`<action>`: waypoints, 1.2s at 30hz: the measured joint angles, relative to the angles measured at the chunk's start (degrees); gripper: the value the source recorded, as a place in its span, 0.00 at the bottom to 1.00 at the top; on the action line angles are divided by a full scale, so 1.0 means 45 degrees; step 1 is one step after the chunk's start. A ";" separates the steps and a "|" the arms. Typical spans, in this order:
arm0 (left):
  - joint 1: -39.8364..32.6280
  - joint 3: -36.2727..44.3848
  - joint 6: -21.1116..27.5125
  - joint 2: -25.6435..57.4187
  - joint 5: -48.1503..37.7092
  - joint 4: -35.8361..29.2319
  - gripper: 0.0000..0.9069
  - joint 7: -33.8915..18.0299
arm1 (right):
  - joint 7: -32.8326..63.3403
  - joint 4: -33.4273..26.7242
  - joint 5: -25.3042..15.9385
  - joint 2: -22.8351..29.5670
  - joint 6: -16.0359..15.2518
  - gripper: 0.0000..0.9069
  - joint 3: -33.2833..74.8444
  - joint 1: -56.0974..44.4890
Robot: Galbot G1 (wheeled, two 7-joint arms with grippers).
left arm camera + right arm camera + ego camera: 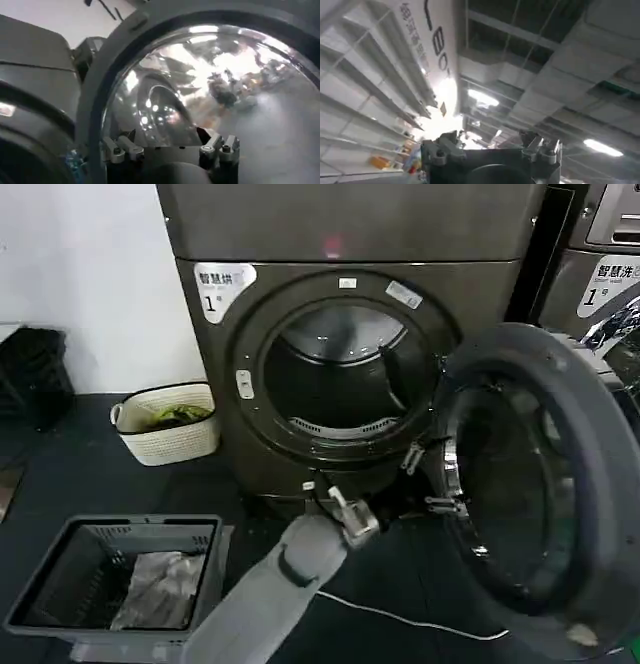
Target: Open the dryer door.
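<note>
Dryer door (545, 484): swung wide open to the right of the drum opening, its grey rim and glass bowl facing left, hinged at the machine's right side.
Dryer (340, 364): dark front-loader, far centre, with a "1" label at its upper left; the round drum opening (345, 379) stands uncovered.
My left pincer (437, 481): reached out at the door's near-left edge, low, by the hinge side; in my left wrist view the fingers (116, 150) stand spread apart in front of the door's glass (210, 85), clasping nothing that I can see.
My left arm (270, 594): grey sleeve, running from near centre up toward the door.
My right pincer (490, 150): pointed up at a ceiling with strip lights; fingers apart, nothing between them.
White basket (168, 422): on the floor left of the dryer, something green inside.
Grey laundry basket (120, 574): near left, holding pale cloth.
Second machine (600, 254): far right, partly behind the door.
</note>
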 joint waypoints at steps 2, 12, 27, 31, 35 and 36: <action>-0.0269 0.0198 -0.0025 -0.0240 -0.0031 0.0384 1.00 0.0004 | 0.0002 -0.0114 0.0021 -0.0036 0.0009 1.00 0.0219 -0.0061; -0.1655 0.0942 -0.0294 -0.1527 -0.0097 0.2347 1.00 0.0091 | 0.0002 -0.0390 0.0199 -0.0262 0.0014 1.00 0.0733 -0.0186; -0.2741 0.1196 -0.0269 -0.1823 -0.0134 0.4097 1.00 0.0233 | 0.0683 -0.0947 -0.0451 -0.0531 -0.0603 1.00 0.1290 -0.0358; -0.2764 0.1194 -0.0261 -0.1823 -0.0088 0.4420 1.00 0.0248 | 0.0789 -0.1283 -0.0722 -0.0703 -0.0704 1.00 0.1602 -0.0513; -0.2761 0.1146 -0.0212 -0.1823 -0.0085 0.4642 1.00 0.0249 | 0.0855 -0.1647 -0.0872 -0.0781 -0.0717 1.00 0.1859 -0.0613; -0.2746 0.1143 -0.0198 -0.1823 -0.0076 0.4658 1.00 0.0248 | 0.0856 -0.1689 -0.0872 -0.0781 -0.0716 1.00 0.1892 -0.0620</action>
